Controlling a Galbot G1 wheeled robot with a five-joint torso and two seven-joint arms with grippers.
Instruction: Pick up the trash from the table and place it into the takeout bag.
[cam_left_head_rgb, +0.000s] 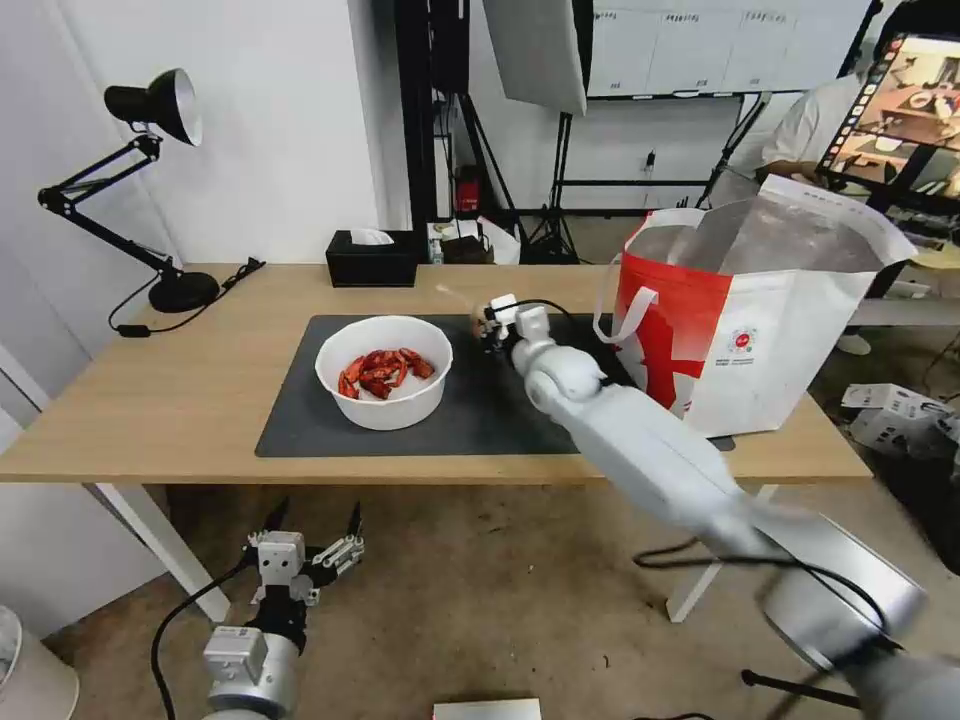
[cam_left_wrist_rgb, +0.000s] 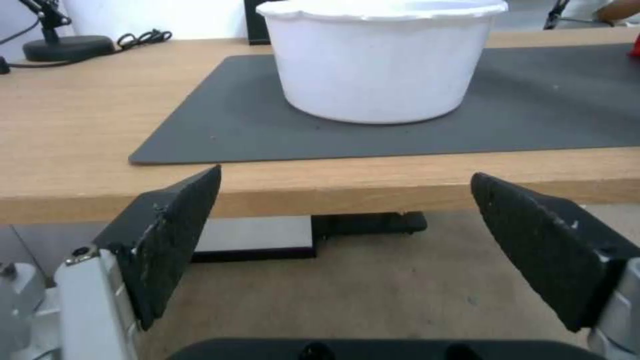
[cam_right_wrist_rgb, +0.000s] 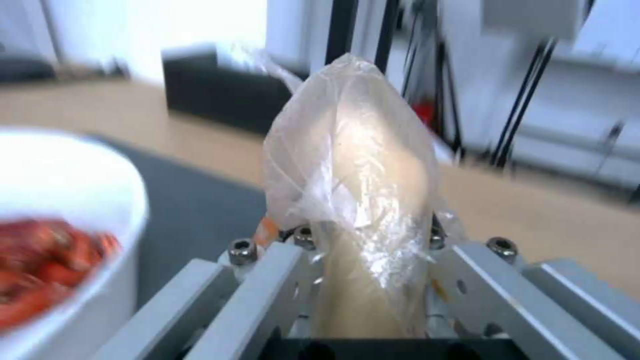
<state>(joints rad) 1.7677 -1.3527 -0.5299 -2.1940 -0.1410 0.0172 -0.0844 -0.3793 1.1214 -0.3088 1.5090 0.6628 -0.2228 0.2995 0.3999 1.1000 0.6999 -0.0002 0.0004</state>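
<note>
My right gripper (cam_left_head_rgb: 480, 322) is over the dark mat, just right of the white bowl (cam_left_head_rgb: 384, 371) of red shells, and it is shut on a beige ball wrapped in clear plastic (cam_right_wrist_rgb: 353, 200). The plastic (cam_left_head_rgb: 455, 294) sticks out beyond the fingers. The white and red takeout bag (cam_left_head_rgb: 760, 320) stands open on the table's (cam_left_head_rgb: 150, 400) right end, silver lining showing. My left gripper (cam_left_head_rgb: 312, 522) hangs open in front of the table's front edge, facing the bowl (cam_left_wrist_rgb: 380, 65).
A black tissue box (cam_left_head_rgb: 371, 259) sits at the table's back edge behind the bowl. A black desk lamp (cam_left_head_rgb: 150, 190) with its cable stands at the back left. Tripods, light stands and boxes crowd the floor behind and to the right of the bag.
</note>
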